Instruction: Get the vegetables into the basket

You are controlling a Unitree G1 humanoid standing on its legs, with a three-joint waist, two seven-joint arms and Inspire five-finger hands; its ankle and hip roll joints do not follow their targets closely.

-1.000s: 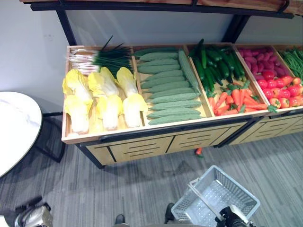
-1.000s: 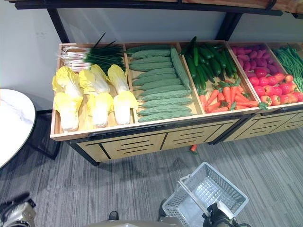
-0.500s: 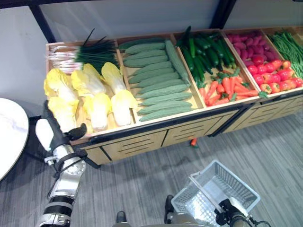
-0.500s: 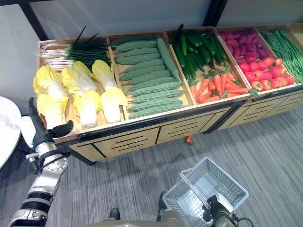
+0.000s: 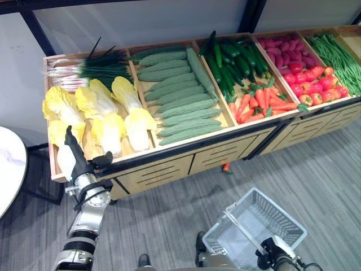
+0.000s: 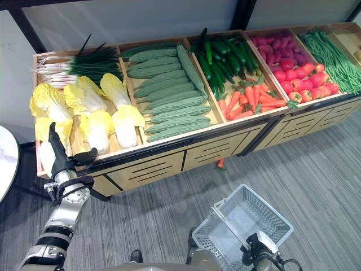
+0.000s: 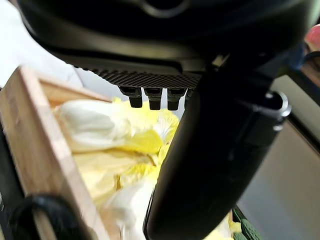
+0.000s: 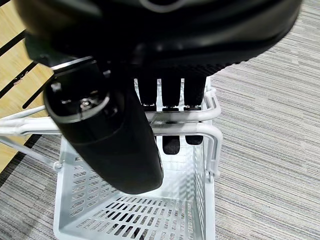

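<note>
A wooden stand holds the vegetables: yellow-white cabbages (image 5: 107, 116), pale green bumpy gourds (image 5: 180, 96), dark cucumbers (image 5: 232, 63), carrots (image 5: 260, 105), red tomatoes (image 5: 309, 86) and green beans (image 5: 338, 52). My left hand (image 5: 70, 156) stands open with straight fingers at the front edge of the cabbage crate (image 7: 35, 135), just before a cabbage (image 7: 107, 142) and holding nothing. Low at the right, my right hand (image 5: 274, 257) is shut on the handle (image 8: 180, 127) of the pale grey plastic basket (image 5: 282, 213), which hangs empty above the floor.
Scallions (image 5: 96, 66) lie behind the cabbages. One carrot (image 5: 226, 167) lies on the grey floor under the stand. A round white table (image 5: 8, 169) stands at the far left. A dark shelf frame (image 5: 34, 35) runs above the crates.
My left arm has come up from the lower left, and its open hand now reaches the front of the cabbage crate. The camera has shifted. The basket stays in my right hand.
</note>
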